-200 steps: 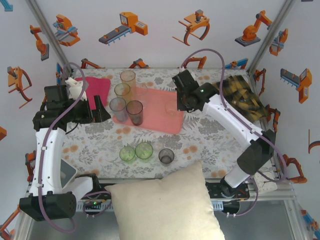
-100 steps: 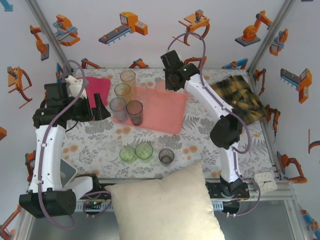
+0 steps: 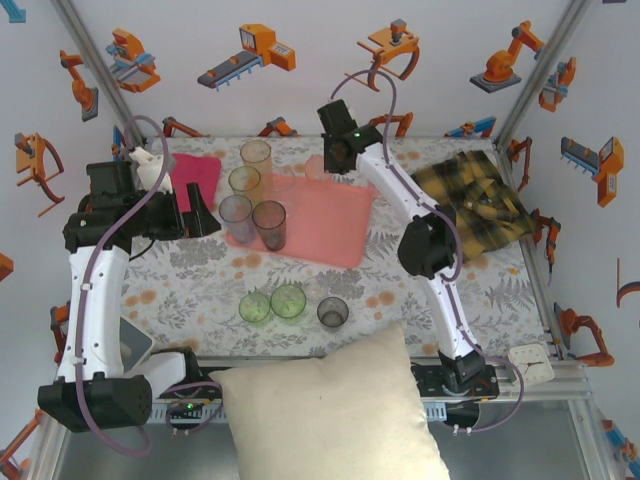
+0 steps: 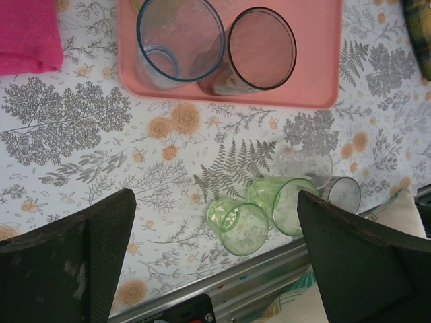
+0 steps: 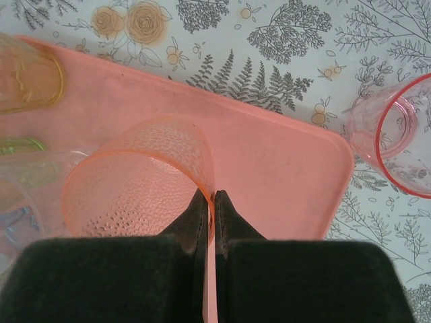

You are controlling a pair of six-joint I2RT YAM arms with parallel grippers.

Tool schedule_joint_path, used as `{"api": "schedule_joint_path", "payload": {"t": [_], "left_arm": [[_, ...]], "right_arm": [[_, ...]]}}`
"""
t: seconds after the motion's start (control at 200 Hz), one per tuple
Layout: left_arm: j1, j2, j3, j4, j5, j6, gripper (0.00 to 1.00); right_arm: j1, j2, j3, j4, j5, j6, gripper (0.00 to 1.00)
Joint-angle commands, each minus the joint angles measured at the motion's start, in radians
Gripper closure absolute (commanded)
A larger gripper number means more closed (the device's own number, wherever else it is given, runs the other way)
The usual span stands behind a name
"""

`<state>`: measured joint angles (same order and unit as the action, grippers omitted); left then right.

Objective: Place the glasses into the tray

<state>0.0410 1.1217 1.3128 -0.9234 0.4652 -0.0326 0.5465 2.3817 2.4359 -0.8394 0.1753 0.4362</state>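
The glasses (image 5: pixel 135 188) are translucent dimpled plastic, the tray (image 5: pixel 269 175) smooth.

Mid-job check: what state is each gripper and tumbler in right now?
left gripper: open, empty.
right gripper: shut on the orange tumbler, at its rim.
orange tumbler: gripped, over the tray.
blue tumbler: upright on the tray.
smoky tumbler: upright on the tray.
green tumblers: upright on the table, off the tray.
grey tumbler: upright on the table, off the tray.
pink tumbler: on the table, off the tray.

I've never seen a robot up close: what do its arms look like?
The left arm and right arm are white with black joints, a lilac cable looping along each. Their fingers are black wedges; a green light glows on the right wrist.
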Motion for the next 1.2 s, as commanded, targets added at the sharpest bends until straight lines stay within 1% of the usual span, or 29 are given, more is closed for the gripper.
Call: {"api": "schedule_joint_path", "payload": {"t": [0.0,0.511,0.716,1.046,1.197], "left_arm": [[0.007,0.004,0.025,-0.024,0.021,0.014,0.03],[0.011,0.02,0.026,-0.02,0.026,0.01,0.03],[0.011,0.022,0.027,-0.02,0.026,0.008,0.03],[0.014,0.023,0.026,-0.02,0.032,0.007,0.03],[0.013,0.022,0.025,-0.02,0.034,0.006,0.03]], "right_arm": [[-0.009,0.014,0.032,0.072,-0.02,0.007,0.97],[-0.015,0.085,0.04,0.187,-0.097,0.048,0.97],[-0.015,0.121,0.058,0.198,-0.135,0.071,0.96],[-0.014,0.14,0.064,0.206,-0.14,0.087,0.96],[-0.014,0.153,0.067,0.207,-0.148,0.094,0.94]]}}
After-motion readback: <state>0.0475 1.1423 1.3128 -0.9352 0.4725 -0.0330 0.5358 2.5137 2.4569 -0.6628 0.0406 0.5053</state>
